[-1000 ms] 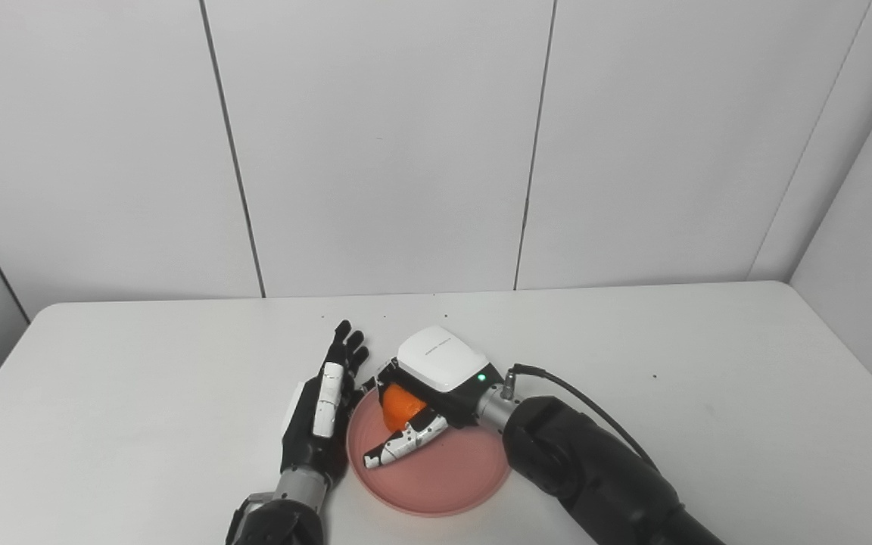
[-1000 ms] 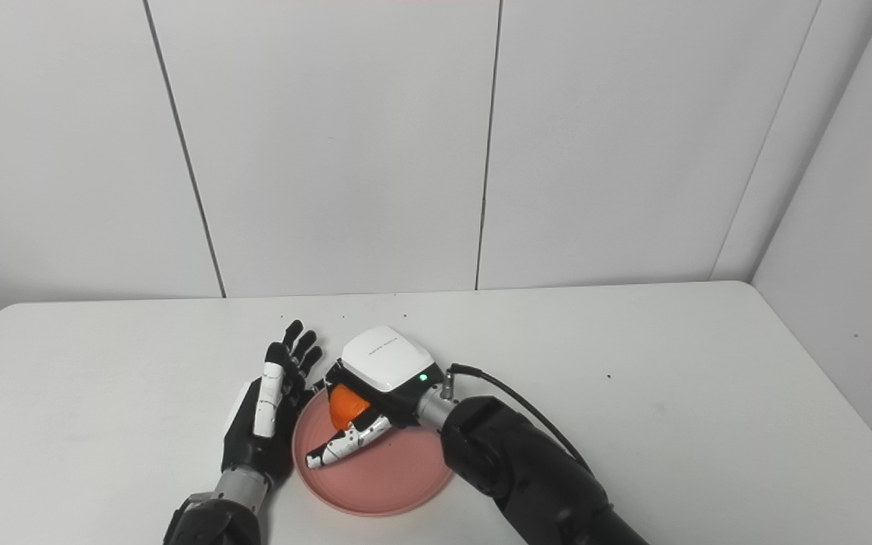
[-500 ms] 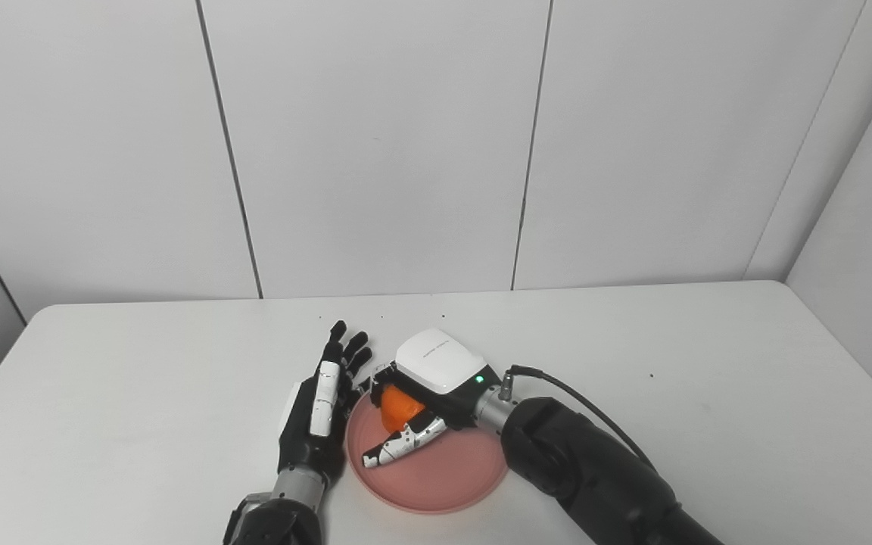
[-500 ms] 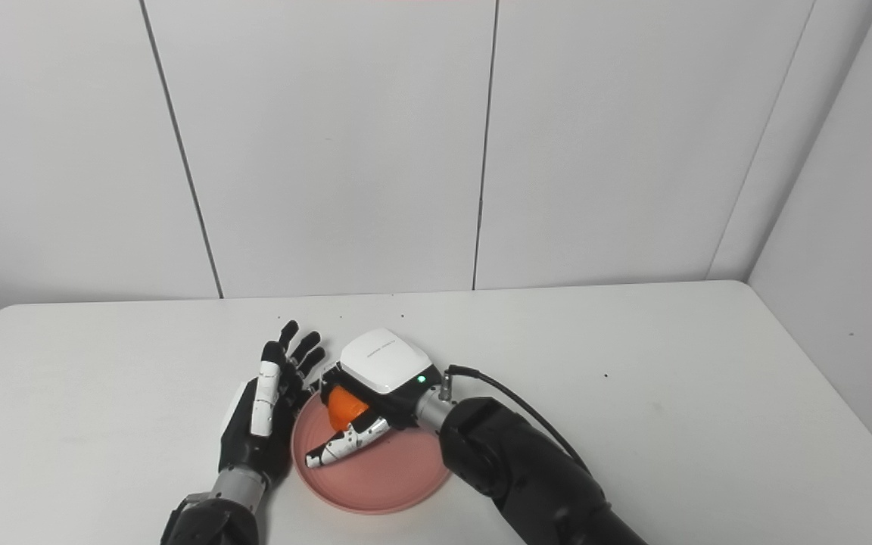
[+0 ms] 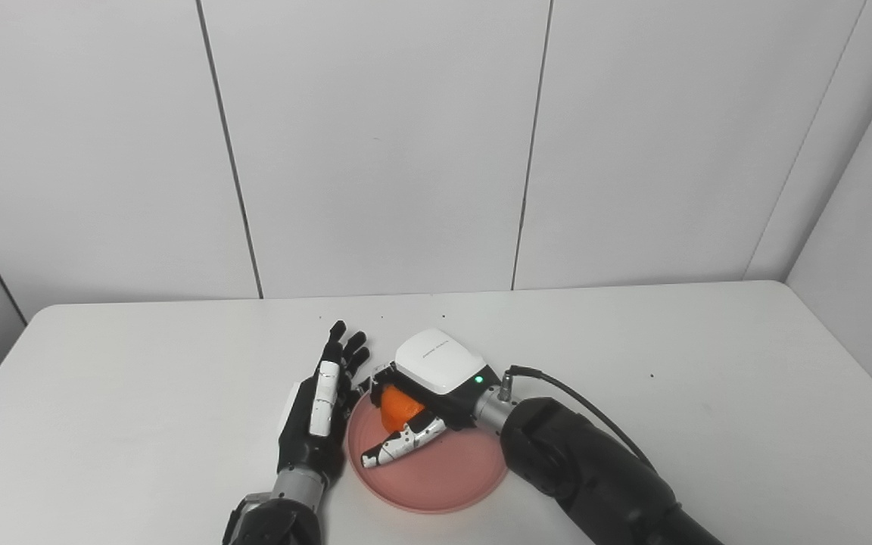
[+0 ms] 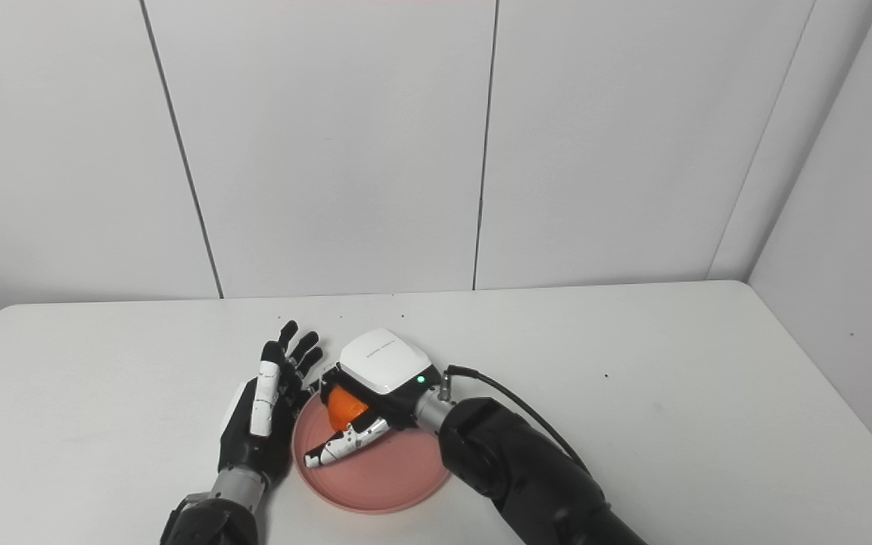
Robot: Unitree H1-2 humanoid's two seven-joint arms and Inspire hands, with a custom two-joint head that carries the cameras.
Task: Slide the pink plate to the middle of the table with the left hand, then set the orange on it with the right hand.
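Right eye view: unreadable writing on right robot hand

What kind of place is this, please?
Probably a robot test station, not a home: a plain white table inside bare white panel walls, holding only a pink plate and an orange held by the right hand.

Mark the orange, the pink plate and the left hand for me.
orange (image 5: 398, 405), left eye view, visible peel under the palm.
pink plate (image 5: 443, 477), left eye view, bare near floor.
left hand (image 6: 258, 424), right eye view, back of hand.
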